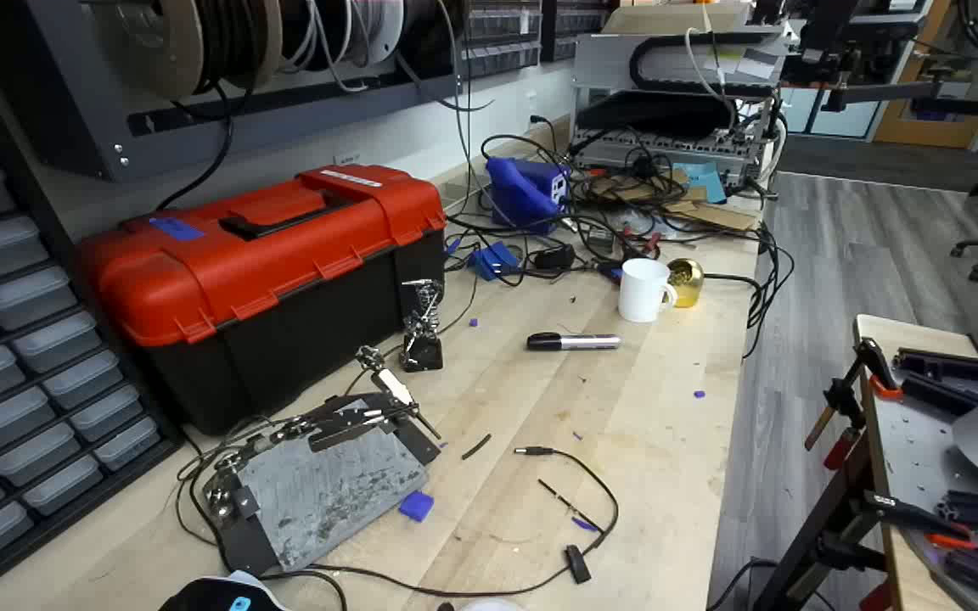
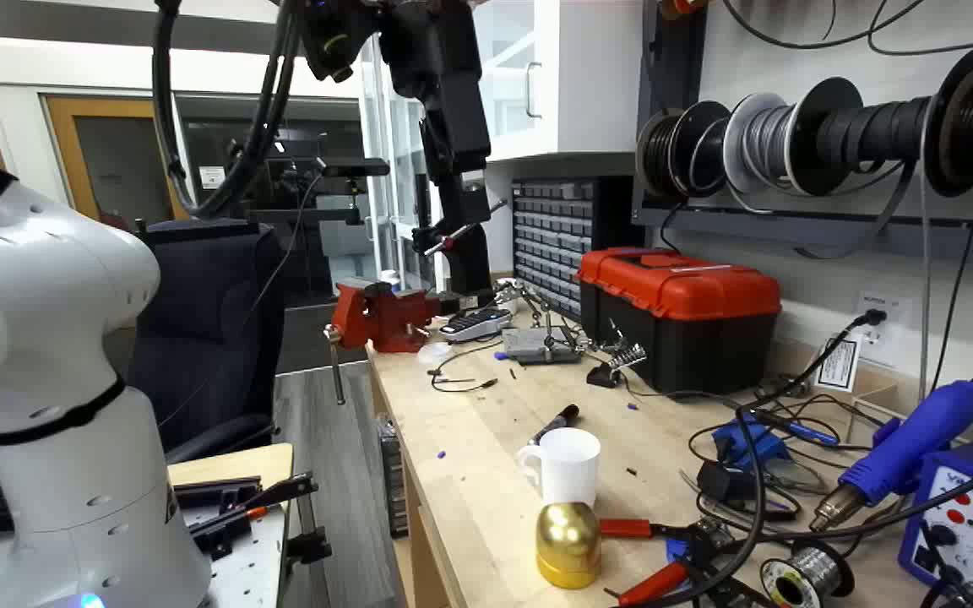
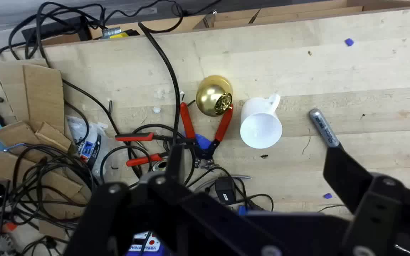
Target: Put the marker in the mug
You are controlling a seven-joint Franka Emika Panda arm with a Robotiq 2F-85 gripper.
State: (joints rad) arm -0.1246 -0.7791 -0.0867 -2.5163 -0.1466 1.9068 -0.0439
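Marker (image 1: 574, 341) lies on the bench (image 1: 667, 433) near the upright mug (image 1: 642, 290); the gripper (image 3: 254, 156) has its 2 jaws well apart. A sideways approach might topple the mug or roll the marker away.

Electronics workshop, going by the kit. Wooden bench (image 1: 659, 475) along a wall (image 2: 820, 295); on it, a red-lidded toolbox (image 2: 679, 325). Above the toolbox: wire spools (image 2: 772, 148), racked in a row. To one side of it, small-parts drawer cabinet (image 2: 547, 245); well apart from it, red vise (image 2: 398, 321). To its other side, hot-air rework station (image 2: 972, 532), hot-air gun (image 2: 913, 456), solder spool (image 2: 816, 566), wire strippers (image 3: 206, 152). Just in front of it: soldering-iron holder (image 1: 423, 351).
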